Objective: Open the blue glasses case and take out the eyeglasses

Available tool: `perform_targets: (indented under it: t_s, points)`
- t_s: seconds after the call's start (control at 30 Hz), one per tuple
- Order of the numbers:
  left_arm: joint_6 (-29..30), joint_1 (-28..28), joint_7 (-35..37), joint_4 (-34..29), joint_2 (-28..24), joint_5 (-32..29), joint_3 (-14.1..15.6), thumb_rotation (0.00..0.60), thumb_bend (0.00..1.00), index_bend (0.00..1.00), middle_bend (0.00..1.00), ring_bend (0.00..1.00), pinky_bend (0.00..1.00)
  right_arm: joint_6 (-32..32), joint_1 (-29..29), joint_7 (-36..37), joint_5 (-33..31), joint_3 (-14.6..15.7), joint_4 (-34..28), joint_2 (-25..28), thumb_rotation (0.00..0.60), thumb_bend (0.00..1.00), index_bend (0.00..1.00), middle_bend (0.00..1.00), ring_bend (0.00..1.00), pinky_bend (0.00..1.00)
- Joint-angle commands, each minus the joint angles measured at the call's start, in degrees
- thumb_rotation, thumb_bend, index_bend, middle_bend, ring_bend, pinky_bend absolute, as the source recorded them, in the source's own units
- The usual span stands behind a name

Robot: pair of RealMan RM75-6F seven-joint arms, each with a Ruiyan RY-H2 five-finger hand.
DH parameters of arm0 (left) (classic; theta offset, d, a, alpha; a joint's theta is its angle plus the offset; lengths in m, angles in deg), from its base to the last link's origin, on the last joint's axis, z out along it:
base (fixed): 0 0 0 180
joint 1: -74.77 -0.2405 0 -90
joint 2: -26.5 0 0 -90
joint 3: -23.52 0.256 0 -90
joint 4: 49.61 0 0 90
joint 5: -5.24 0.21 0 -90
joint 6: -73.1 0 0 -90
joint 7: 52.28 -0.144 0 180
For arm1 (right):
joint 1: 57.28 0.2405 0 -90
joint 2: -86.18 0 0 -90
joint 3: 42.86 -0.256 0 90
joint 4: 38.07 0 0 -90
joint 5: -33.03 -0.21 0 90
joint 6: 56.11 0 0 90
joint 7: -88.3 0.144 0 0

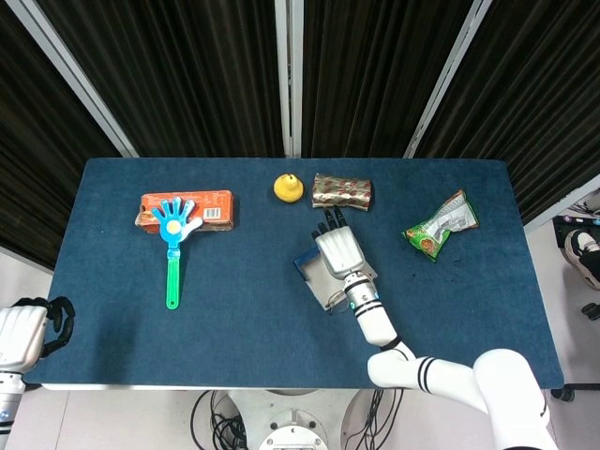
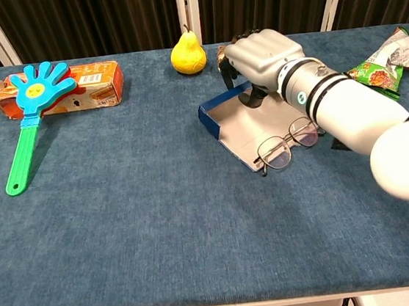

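Eyeglasses (image 2: 286,144) lie on the near edge of the open blue glasses case (image 2: 224,118), one lens hanging past its lip, near the middle of the worktop (image 2: 161,224). The right hand (image 2: 258,57) sits over the case's far end with its fingers (image 2: 248,98) reaching out past the tray's far wall — whether they grasp anything I cannot tell. The left hand (image 1: 21,336) waits off the worktop's near-left corner, fingers curled on nothing. Farther out: a yellow pear (image 2: 188,54) and a foil packet (image 1: 342,191) behind the case, a green snack bag (image 1: 441,225) at right, a blue hand clapper (image 2: 26,114) on an orange box (image 2: 89,85) at left.
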Motion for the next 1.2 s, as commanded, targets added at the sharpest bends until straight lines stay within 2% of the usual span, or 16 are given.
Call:
perform_targets:
  t_s: [0.03, 0.1, 0.23, 0.3, 0.43, 0.6, 0.7, 1.03, 1.2]
  points:
    - [0.0, 0.0, 0.0, 0.0, 0.0, 0.0, 0.0, 0.6, 0.36, 0.69, 0.69, 0.52, 0.46, -2.9, -0.7, -1.5, -4.0, -1.8, -6.7, 4.7, 0.6, 0.25, 0.11, 0.23, 0.0, 0.0]
    - [0.0, 0.0, 0.0, 0.0, 0.0, 0.0, 0.0, 0.6, 0.36, 0.69, 0.69, 0.52, 0.46, -2.5, -1.6, -0.8, -3.9, -1.7, -9.9, 6.9, 0.6, 0.23, 0.07, 0.21, 0.0, 0.0]
    - [0.1, -0.1, 0.0, -0.1, 0.0, 0.0, 0.0, 0.6, 0.36, 0.69, 0.69, 0.52, 0.46, -2.7, -4.1, 3.0, -0.1, 0.6, -17.0, 12.7, 0.6, 0.22, 0.07, 0.15, 0.0, 0.0]
    - [0.1, -0.1, -0.1, -0.1, 0.0, 0.0, 0.0, 0.6, 0.36, 0.69, 0.69, 0.52, 0.46, -2.7, -5.9, 6.6, 4.0, 2.5, -20.2, 16.2, 0.6, 0.22, 0.11, 0.14, 0.0, 0.0]
    - [0.1, 0.0, -0.3, -0.2, 0.0, 0.0, 0.0, 0.6, 0.36, 0.69, 0.69, 0.52, 0.46, -2.7, -9.1, 14.6, 10.9, 6.2, -23.7, 21.1, 0.6, 0.23, 0.27, 0.16, 0.0, 0.0]
    - [-0.1, 0.0, -0.3, -0.3, -0.1, -0.1, 0.0, 0.6, 0.36, 0.69, 0.69, 0.52, 0.46, -3.3, -11.4, 22.0, 18.0, 10.9, -21.0, 22.4, 0.6, 0.25, 0.34, 0.17, 0.0, 0.0]
    - [-0.1, 0.1, -0.3, -0.2, 0.0, -0.1, 0.0, 0.6, 0.36, 0.69, 0.69, 0.52, 0.46, -4.0, -11.7, 24.0, 19.7, 12.0, -18.5, 21.3, 0.6, 0.25, 0.36, 0.17, 0.0, 0.0]
    - [-0.1, 0.0, 0.0, -0.2, -0.1, -0.1, 0.0, 0.6, 0.36, 0.69, 0.69, 0.52, 0.46, -5.2, -11.6, 24.4, 21.1, 12.1, -13.6, 18.0, 0.6, 0.31, 0.42, 0.18, 0.0, 0.0]
    - [-0.1, 0.0, 0.0, -0.2, -0.1, -0.1, 0.0, 0.6, 0.36, 0.69, 0.69, 0.52, 0.46, -6.1, -11.4, 24.3, 20.6, 11.4, -12.5, 17.3, 0.6, 0.35, 0.54, 0.21, 0.0, 0.0]
